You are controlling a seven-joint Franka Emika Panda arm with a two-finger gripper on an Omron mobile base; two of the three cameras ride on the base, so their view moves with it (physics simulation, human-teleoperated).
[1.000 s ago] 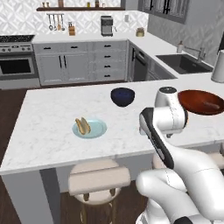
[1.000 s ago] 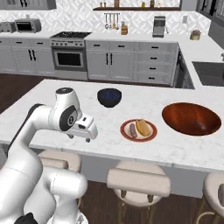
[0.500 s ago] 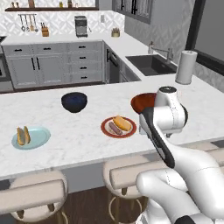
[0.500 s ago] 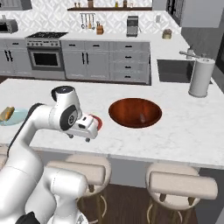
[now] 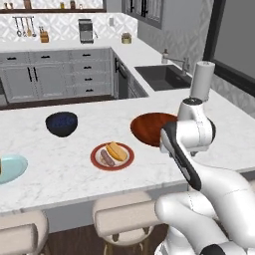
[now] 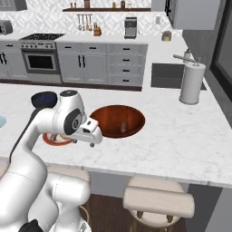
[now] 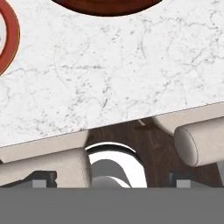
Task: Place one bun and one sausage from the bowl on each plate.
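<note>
Though jaws' state unclear, glossy round wooden bowl (image 6: 117,120) on veined marble counter (image 6: 181,140), red-rimmed plate (image 5: 112,156) nearby.

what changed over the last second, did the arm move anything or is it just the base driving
Only the base drove, sideways along the counter toward the wooden bowl, so the whole scene slid across both base views. The arm stayed tucked. Bun and sausage stayed on the red-rimmed plate, the pale blue-green plate and dark bowl unmoved.
</note>
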